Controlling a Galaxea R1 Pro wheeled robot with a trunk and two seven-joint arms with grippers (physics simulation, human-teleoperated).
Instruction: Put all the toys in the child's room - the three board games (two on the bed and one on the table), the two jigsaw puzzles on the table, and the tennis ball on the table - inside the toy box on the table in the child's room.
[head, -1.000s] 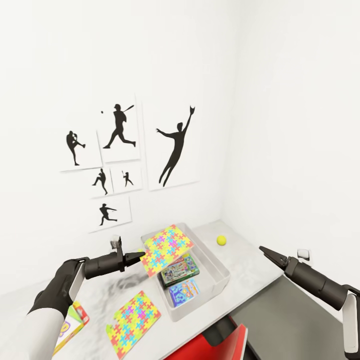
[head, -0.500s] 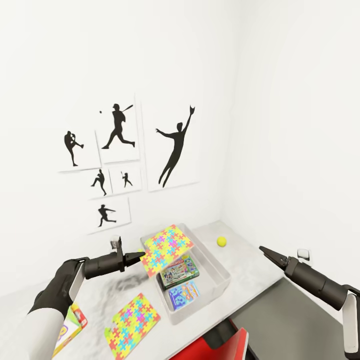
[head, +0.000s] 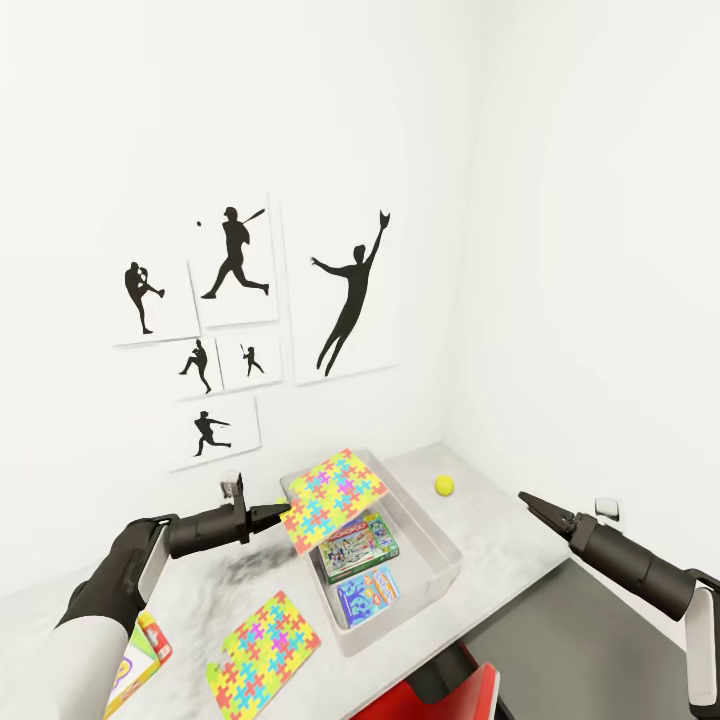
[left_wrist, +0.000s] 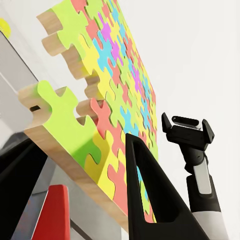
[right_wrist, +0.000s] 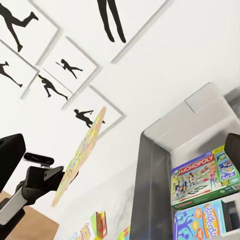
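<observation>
My left gripper (head: 283, 515) is shut on the corner of a colourful jigsaw puzzle (head: 334, 494), which it holds tilted above the far end of the grey toy box (head: 443, 545). In the left wrist view the puzzle (left_wrist: 100, 100) sits between the dark fingers (left_wrist: 145, 190). Inside the box lie a Monopoly board game (head: 358, 546) and a blue board game (head: 364, 591). A second puzzle (head: 262, 652) lies flat on the table (head: 500, 525). Beyond the box rests the tennis ball (head: 444, 486). Another board game (head: 138, 658) lies at the table's left edge. My right gripper (head: 528, 499) hovers open, to the right of the box.
Baseball silhouette posters (head: 235, 330) hang on the wall behind the table. A red chair (head: 455, 690) stands at the table's front edge. There is a bare wall behind my right arm. The table sits in the room's corner, white walls on two sides.
The whole picture has shifted a little, so the table and box sit slightly lower and further left. Both arms keep their pose, and the puzzle stays held over the box.
</observation>
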